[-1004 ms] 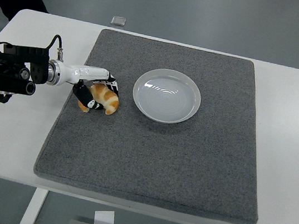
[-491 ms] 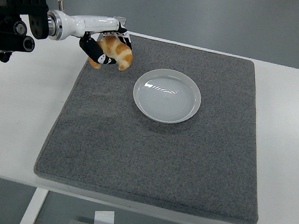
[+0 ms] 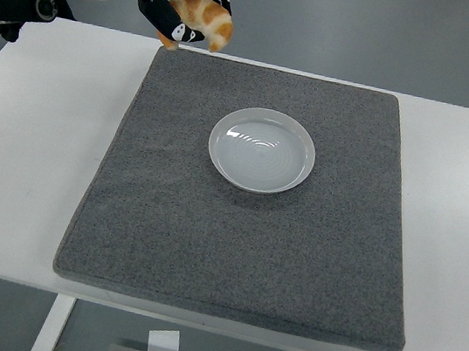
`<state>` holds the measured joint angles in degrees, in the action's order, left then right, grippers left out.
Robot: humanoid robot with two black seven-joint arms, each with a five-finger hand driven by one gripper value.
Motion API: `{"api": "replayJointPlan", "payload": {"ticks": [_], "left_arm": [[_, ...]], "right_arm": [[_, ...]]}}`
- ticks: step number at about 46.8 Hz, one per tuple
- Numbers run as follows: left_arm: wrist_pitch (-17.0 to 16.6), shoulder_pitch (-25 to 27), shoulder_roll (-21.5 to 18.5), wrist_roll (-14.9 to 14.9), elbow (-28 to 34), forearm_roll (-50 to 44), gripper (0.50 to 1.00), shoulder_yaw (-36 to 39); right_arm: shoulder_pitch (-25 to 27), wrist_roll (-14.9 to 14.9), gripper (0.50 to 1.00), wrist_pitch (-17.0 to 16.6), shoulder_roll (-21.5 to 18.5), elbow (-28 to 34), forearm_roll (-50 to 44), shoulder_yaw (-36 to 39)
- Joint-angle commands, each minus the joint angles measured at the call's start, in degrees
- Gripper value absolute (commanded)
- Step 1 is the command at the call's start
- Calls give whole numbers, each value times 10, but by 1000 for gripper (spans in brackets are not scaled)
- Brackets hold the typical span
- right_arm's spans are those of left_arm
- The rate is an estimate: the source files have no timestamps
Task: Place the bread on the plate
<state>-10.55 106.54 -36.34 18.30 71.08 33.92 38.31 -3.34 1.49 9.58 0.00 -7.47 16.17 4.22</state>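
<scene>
The bread point(image 3: 207, 16), golden brown with pale patches, is held up in the air near the top left of the picture; it is gripped by the left hand point(image 3: 181, 10), and the black fingers point(image 3: 163, 16) are curled around it from below and from the side; the bread is seen above the far left corner of the grey mat point(image 3: 244, 230); it is well apart from the plate point(image 3: 262, 150); the white plate is round and shiny and nothing is seen in it; the plate is set on the mat, a bit past the mat's middle toward the far side; the mat is laid flat on the white tabletop point(image 3: 24, 162); the left arm is seen coming in from the top left edge, with a white part just behind the hand.
</scene>
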Motion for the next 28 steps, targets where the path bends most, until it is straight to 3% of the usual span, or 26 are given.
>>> {"api": "replayJointPlan", "payload": {"ticks": [1, 16, 28], "left_arm": [[1, 9, 3, 0, -6, 0, 500, -10], [2, 16, 28, 1, -30, 6, 500, -43], [-1, -26, 100, 2, -81, 16, 500, -89]], "right_arm": [[0, 0, 952, 0, 0, 0, 0, 0], [0, 0, 952, 0, 0, 0, 0, 0], [0, 0, 952, 0, 0, 0, 0, 0]]}}
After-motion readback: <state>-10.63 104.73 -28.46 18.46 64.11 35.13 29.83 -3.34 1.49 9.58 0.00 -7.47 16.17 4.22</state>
